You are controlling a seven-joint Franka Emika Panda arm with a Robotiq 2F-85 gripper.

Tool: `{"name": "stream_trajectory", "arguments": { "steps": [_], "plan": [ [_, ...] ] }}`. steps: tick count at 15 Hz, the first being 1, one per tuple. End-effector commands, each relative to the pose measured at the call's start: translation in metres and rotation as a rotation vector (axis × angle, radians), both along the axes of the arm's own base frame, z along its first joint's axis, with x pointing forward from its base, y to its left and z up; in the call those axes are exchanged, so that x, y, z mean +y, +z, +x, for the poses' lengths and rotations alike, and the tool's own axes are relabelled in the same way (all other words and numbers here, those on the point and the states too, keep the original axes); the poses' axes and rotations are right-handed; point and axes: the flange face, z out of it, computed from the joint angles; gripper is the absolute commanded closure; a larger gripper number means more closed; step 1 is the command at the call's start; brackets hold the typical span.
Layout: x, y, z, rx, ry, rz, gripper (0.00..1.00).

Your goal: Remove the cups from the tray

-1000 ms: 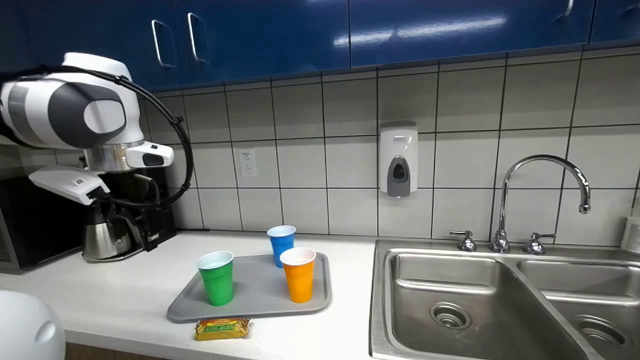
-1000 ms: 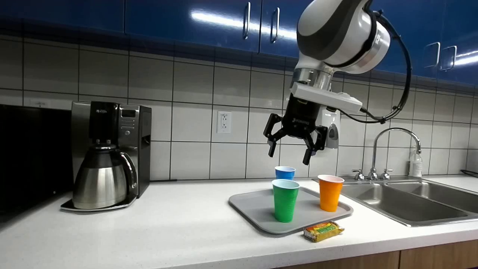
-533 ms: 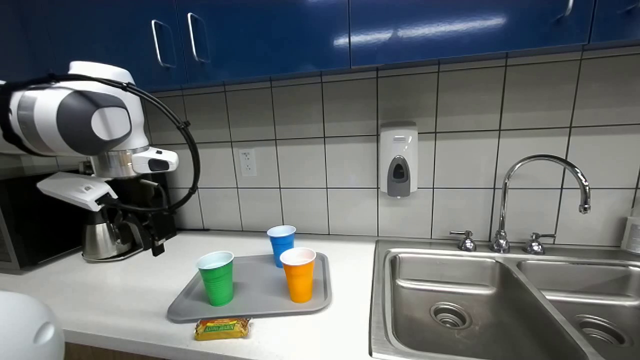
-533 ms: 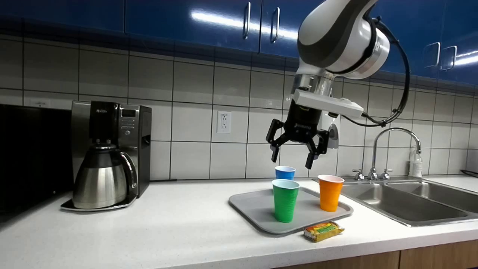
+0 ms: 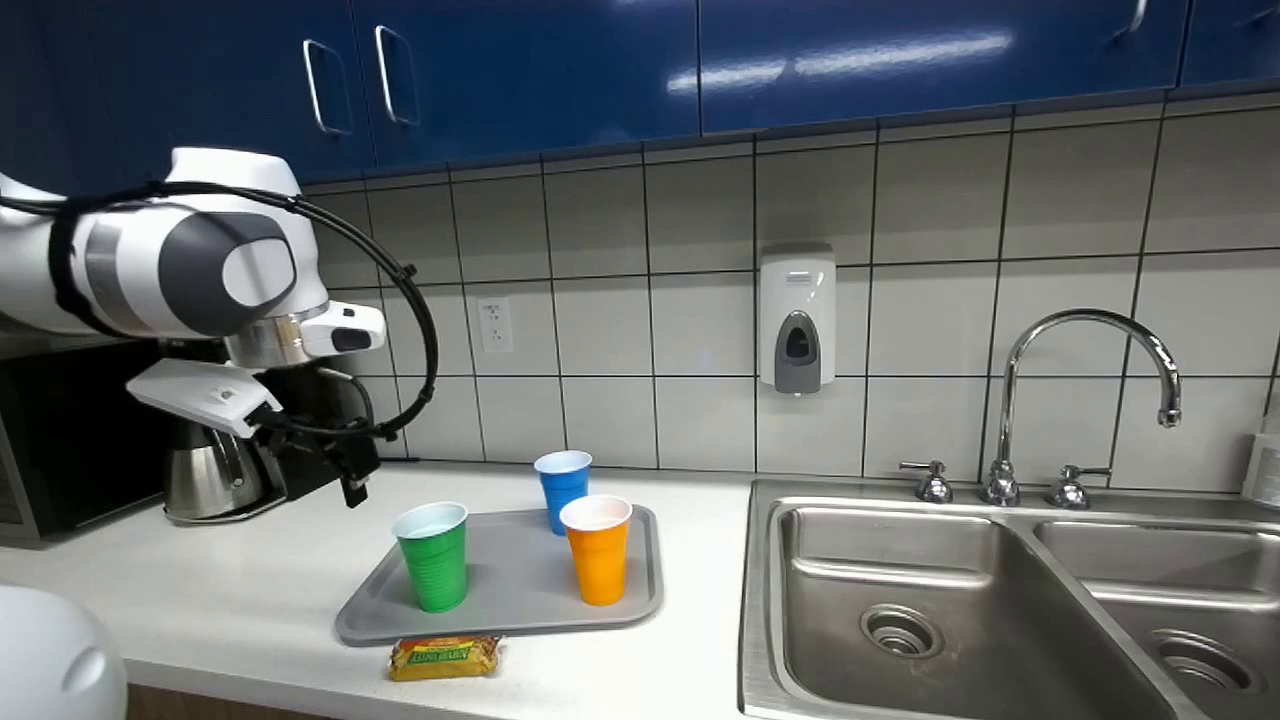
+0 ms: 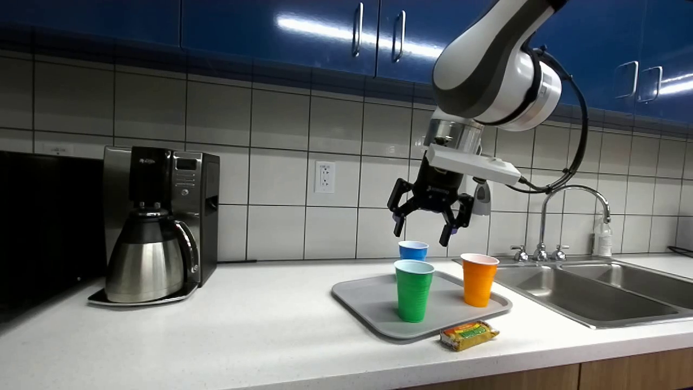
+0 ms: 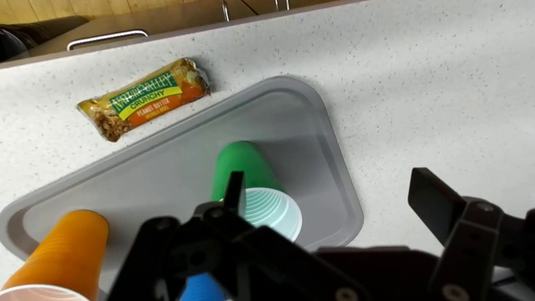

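Note:
The green cup (image 6: 414,295), the orange cup (image 6: 477,287) and the blue cup (image 6: 413,250) stand upright on the grey tray (image 6: 368,303). All three also show in the other exterior picture, the blue cup (image 5: 563,497) at the back. My gripper (image 6: 423,233) is open and empty, above the cups. In the wrist view my gripper (image 7: 329,188) has its jaws wide apart. One finger overlaps the green cup (image 7: 240,167); the other is over the counter beyond the tray's edge. The blue cup (image 7: 202,288) is mostly hidden behind the gripper there.
A wrapped granola bar (image 6: 468,335) lies against the tray's front edge. A steel coffee pot (image 6: 149,265) stands in a coffee maker at the back. A double steel sink (image 5: 900,580) with a faucet (image 5: 1010,400) lies beyond the tray. Blue cabinets (image 5: 540,80) hang above.
The arm has come lower and, in an exterior view, moved right towards the tray. The gripper has stayed open. The cups, tray and granola bar have not moved.

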Motion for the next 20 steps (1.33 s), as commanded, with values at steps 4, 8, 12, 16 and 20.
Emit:
{"name": "stream_trajectory", "arguments": {
  "steps": [4, 8, 12, 16, 20],
  "plan": [
    [-0.022, -0.007, 0.029, -0.088, 0.067, 0.001, 0.0],
    [-0.035, -0.011, 0.04, -0.119, 0.115, 0.009, 0.0],
    [-0.043, -0.013, 0.049, -0.134, 0.163, 0.035, 0.0],
    [-0.046, -0.015, 0.057, -0.133, 0.207, 0.069, 0.0],
    [-0.048, -0.022, 0.064, -0.13, 0.242, 0.091, 0.0]
  ]
}}
